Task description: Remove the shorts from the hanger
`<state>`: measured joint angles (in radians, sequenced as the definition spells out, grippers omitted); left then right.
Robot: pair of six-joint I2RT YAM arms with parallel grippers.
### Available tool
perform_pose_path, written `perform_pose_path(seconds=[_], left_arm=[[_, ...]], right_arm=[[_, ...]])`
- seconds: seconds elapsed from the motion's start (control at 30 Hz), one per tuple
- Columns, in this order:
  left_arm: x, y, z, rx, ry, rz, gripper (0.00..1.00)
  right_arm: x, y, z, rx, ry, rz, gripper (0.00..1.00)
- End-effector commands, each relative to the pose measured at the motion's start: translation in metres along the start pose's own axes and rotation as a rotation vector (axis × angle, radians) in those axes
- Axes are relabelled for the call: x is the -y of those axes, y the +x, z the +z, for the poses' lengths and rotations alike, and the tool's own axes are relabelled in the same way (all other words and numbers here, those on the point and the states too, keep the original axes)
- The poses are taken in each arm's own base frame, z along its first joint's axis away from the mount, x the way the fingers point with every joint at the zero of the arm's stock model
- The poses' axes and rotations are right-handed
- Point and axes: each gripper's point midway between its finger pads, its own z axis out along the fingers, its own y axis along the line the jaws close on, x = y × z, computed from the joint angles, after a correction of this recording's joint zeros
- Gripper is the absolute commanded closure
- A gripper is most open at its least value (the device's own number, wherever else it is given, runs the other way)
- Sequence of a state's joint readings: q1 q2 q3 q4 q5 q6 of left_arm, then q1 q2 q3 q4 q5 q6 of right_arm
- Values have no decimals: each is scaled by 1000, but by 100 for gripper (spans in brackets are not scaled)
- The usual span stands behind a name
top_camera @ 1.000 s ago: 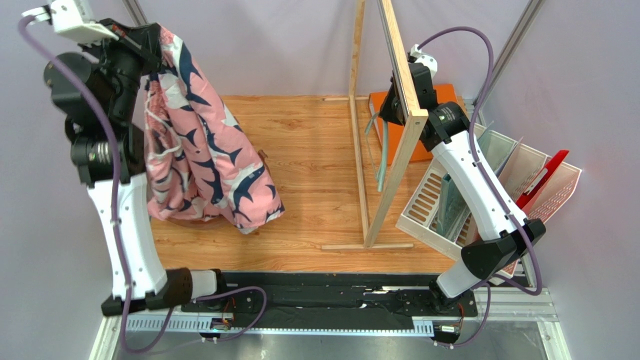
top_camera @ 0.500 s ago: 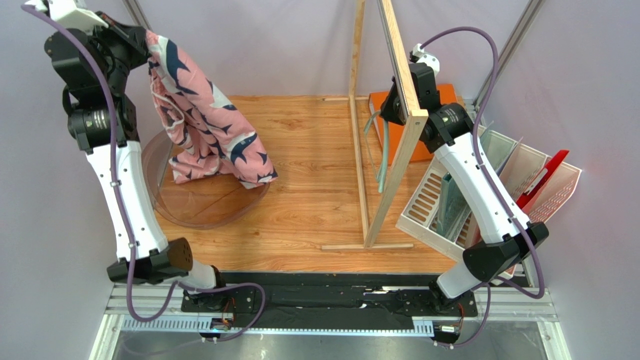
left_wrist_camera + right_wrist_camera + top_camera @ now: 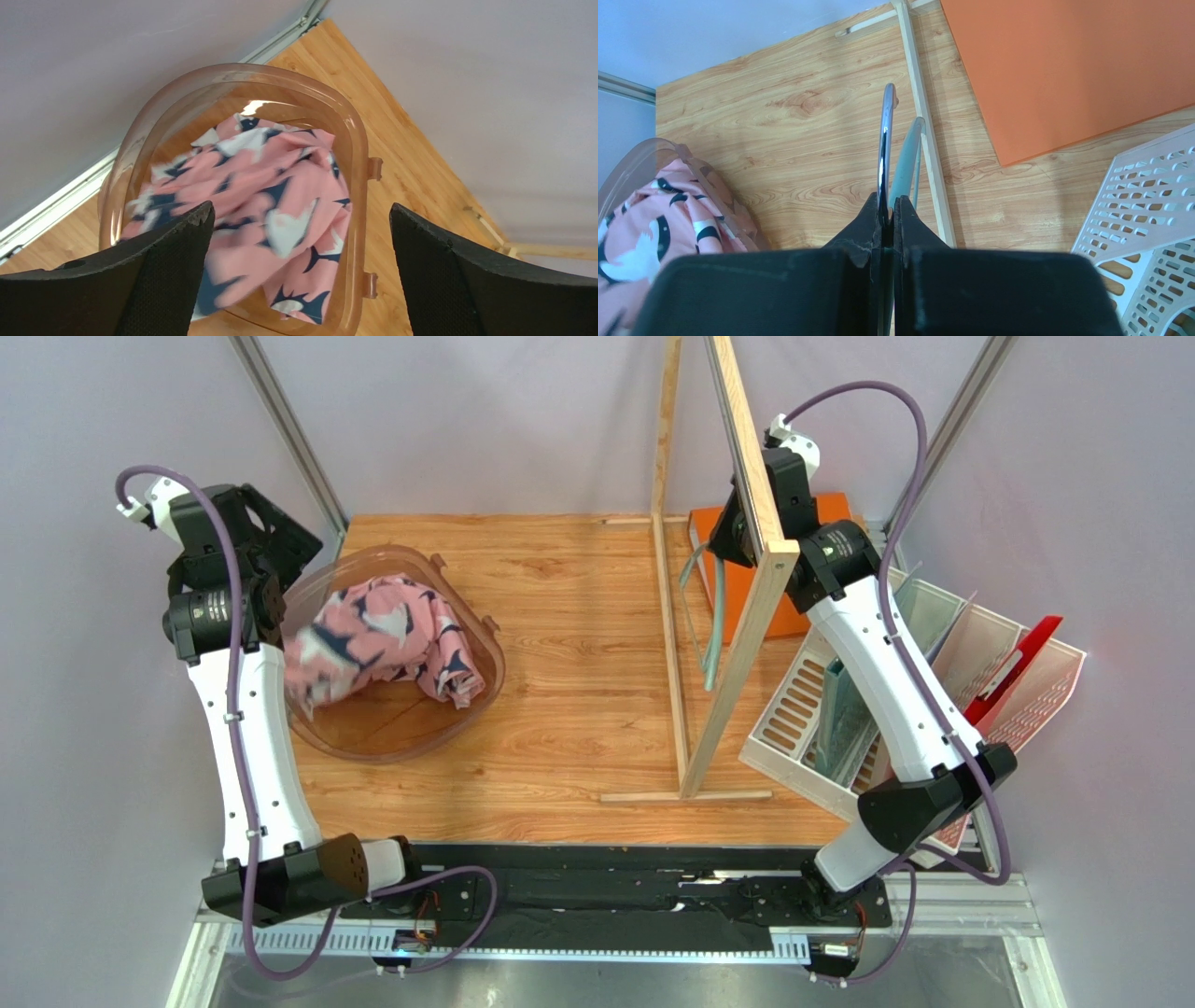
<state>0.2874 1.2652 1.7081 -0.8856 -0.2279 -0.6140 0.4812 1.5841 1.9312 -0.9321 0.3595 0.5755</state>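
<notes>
Since the shorts [image 3: 376, 633] lie bunched in the clear tub [image 3: 359, 175], well apart from the hanger [image 3: 904, 161], I'd call the removal done; at most the hanger needs putting down. Left gripper [image 3: 298, 217] hovers straight above the shorts, jaws spread wide, holding nothing, not touching the fabric. Right gripper [image 3: 887, 206] is clamped tight on the hanger, which extends forward from its fingertips.

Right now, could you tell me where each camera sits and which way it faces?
Top external: above and behind the robot, facing down on the table; both arms show.
Left wrist: faces down into the tub; left tool's open fingers show.
Right wrist: faces down past the right tool, shut on the hanger.
Shared: both wrist views see the shorts.
</notes>
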Motion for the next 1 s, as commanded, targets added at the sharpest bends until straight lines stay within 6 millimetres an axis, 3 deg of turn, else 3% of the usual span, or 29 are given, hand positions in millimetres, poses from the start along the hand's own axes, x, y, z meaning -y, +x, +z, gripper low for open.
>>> perform_pose_path(seconds=[0.0,0.1,0.2,0.23,0.27,0.33,0.37,0.43,0.47,0.5,0.53,0.57,0.6,0.63,0.77,0.97], left_arm=[[24,-13,-33,45,97,-8,0],[62,0,-54,-5,233,50,1],[127,35,-86,-125,571,113,5],[160,44,-99,-132,728,115,7],[192,69,-134,-215,935,149,9],[235,82,-170,-260,1186,139,11],[249,99,-199,-343,1310,157,12],[274,106,-224,-402,1441,175,13],[279,114,-236,-431,1495,212,13],[285,125,-255,-467,1550,244,12],[293,132,-261,-487,1587,269,11],[296,137,-267,-501,1614,288,11],[296,146,-280,-525,1659,316,11],[297,152,-283,-527,1672,333,11],[295,176,-288,-517,1687,408,13],[293,212,-303,-623,1764,445,28]], right_arm=[[-5,-20,-10,48,-3,33,100],[-1,-19,-9,49,22,46,100],[4,-18,-7,50,48,49,100],[4,-18,-7,50,54,48,100],[5,-18,-7,53,59,50,100],[7,-21,-4,71,81,38,100],[11,-23,-4,77,101,30,100],[16,-32,-5,122,163,30,100],[19,-26,1,107,203,12,100],[20,-40,-6,156,237,32,100],[20,-41,-6,162,261,31,100],[19,-35,5,147,301,12,100],[27,-30,0,135,361,-23,100],[23,-36,-4,155,361,11,100],[30,-20,1,115,404,36,100],[34,-2,3,75,399,92,100]])
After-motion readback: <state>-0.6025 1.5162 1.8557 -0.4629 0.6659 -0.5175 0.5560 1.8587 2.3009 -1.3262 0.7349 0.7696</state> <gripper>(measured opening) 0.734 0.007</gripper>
